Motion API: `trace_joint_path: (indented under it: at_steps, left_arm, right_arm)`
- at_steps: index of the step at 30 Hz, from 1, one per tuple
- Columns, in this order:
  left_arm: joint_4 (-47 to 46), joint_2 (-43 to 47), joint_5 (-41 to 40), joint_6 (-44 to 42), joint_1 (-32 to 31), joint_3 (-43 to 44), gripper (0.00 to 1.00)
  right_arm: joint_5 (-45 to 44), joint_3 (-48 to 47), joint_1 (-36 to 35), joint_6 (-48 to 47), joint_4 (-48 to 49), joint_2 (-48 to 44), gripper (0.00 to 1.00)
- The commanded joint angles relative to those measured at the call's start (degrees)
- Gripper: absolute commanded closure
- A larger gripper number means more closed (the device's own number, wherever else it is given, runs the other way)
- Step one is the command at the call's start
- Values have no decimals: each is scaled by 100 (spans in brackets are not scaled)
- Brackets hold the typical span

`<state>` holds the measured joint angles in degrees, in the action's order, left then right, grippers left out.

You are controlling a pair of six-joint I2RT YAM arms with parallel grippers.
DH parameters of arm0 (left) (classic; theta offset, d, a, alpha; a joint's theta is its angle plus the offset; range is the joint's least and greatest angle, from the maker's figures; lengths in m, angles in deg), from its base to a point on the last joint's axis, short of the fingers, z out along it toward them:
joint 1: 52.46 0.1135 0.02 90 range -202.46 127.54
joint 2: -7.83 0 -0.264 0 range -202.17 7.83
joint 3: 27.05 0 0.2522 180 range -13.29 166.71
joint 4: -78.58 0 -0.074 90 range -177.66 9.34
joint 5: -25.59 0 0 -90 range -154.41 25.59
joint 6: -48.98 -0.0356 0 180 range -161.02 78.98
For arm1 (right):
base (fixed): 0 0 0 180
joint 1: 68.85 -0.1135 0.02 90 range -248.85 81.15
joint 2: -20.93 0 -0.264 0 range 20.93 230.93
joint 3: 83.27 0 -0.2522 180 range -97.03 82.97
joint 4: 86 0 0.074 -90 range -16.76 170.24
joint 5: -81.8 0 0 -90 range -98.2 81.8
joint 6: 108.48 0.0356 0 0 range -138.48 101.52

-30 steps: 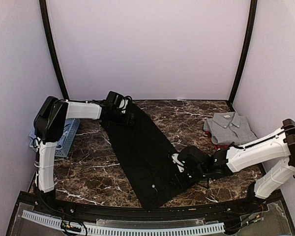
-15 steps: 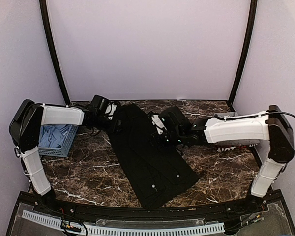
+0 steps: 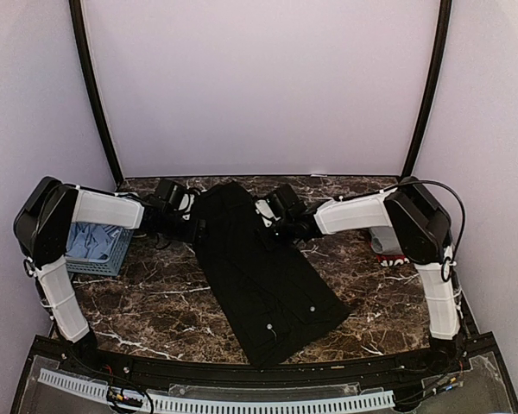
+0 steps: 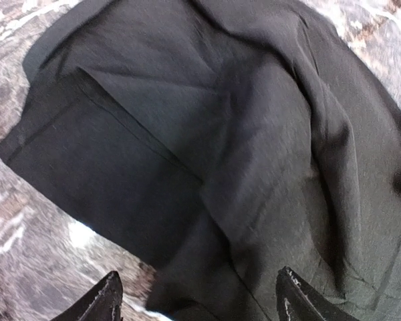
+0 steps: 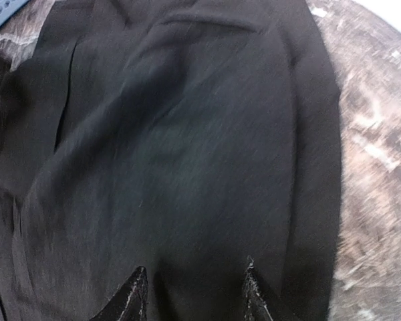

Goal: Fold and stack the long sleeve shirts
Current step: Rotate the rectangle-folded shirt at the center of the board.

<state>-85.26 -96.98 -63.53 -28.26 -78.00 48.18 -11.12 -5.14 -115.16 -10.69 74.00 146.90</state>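
Black shirt: the large plain black cloth long sleeve shirt (image 3: 263,285) lies spread flat on the dark brown marble-patterned table (image 3: 155,297). It forms a long slanted band from 12 o'clock at the far edge down towards 6 o'clock near the arm bases.
Its buttons: two small pale buttons (image 3: 312,309) show on the near part of the shirt, towards 5 o'clock.
Left gripper: the black two-finger left gripper (image 4: 199,295) sits low at the far left edge of the black shirt, around 11 o'clock on the table. Its fingers stand wide apart, with the shirt's folded hem and creased cloth under them. Whether the tips touch the cloth cannot be told.
Right gripper: the black two-finger right gripper (image 5: 192,291) reaches in from 3 o'clock over the far right part of the same shirt, near 12 o'clock. Its fingers are partly apart, a narrower gap than the left one's. Smooth black cloth fills the space below them, and contact cannot be told.
Grey shirt: the grey cloth collared shirt (image 3: 382,240) lies at 3 o'clock, mostly hidden behind the right arm.
Red-edged shirt: a strip of red-edged cloth (image 3: 390,257) shows just beside the grey shirt on its near side. Its lettering is too small to read.
Basket: the light-blue plastic lattice basket (image 3: 114,252) stands at 9 o'clock under the left arm, with pale blue cloth (image 3: 88,238) inside.
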Motion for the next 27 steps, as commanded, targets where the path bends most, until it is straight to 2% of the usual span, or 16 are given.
trace_joint_path:
  at_steps: [1, 8, 13, 17, 27]
  left_arm:
    - [-192, 20, 574, 5, 238, 152, 22]
    - [-529, -138, 1554, 283, 659, 236, 22]
    - [-538, -604, 1877, 434, 750, 714, 22]
    - [-514, -1095, 2270, 536, 747, 1190, 24]
    - [-288, -1906, 2335, 558, 746, 2218, 27]
  right_arm:
    - [87, 513, -16, 90, 308, -112, 55]
    - [-256, 1305, 59, 376, 375, -439, 56]
    - [-586, 1800, 60, 838, 215, -759, 55]
    - [-493, 2255, 56, 1410, 204, -1048, 56]
    - [-393, 2775, -54, 2291, 227, -1403, 56]
